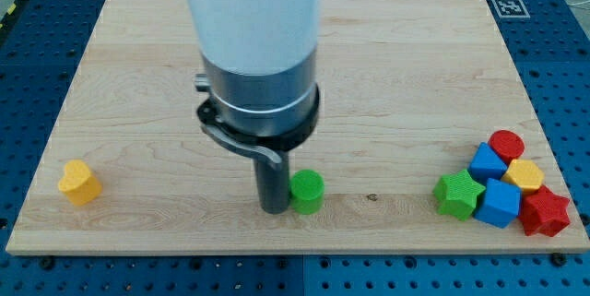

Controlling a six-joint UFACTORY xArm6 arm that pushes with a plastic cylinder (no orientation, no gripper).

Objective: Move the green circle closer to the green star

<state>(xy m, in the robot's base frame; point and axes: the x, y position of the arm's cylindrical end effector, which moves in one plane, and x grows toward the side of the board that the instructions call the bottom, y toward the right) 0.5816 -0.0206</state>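
- The wooden board [387, 65] filled most of the view, bare across its top and middle, with all blocks lying along its bottom strip.
- The arm's white and grey body [258, 47] hung over the board's centre-left, ending in the dark rod; there is no jaw to open or close, only a bare rod carrying nothing.
- My tip [274, 209] rested on the board just at the view's left of the green circle [307, 192], touching it or very nearly so.
- The cluster at the view's right held the green star [458, 195] on its left edge, with a blue cube, a blue triangular block, a red cylinder [505, 144], a yellow block [525, 175] and a red star [545, 212] packed behind it.
- A yellow heart-like block [79, 182] lay alone at the far left, well out of the way.
- To do the push well, I judged the tip should stay centred behind the circle and travel straight toward the view's right, so the round block would not roll off sideways.
- The lane between circle and star was open; the board's bottom edge ran close below it, so any drift downward looked risky, and stopping short of the star would spare the cluster.
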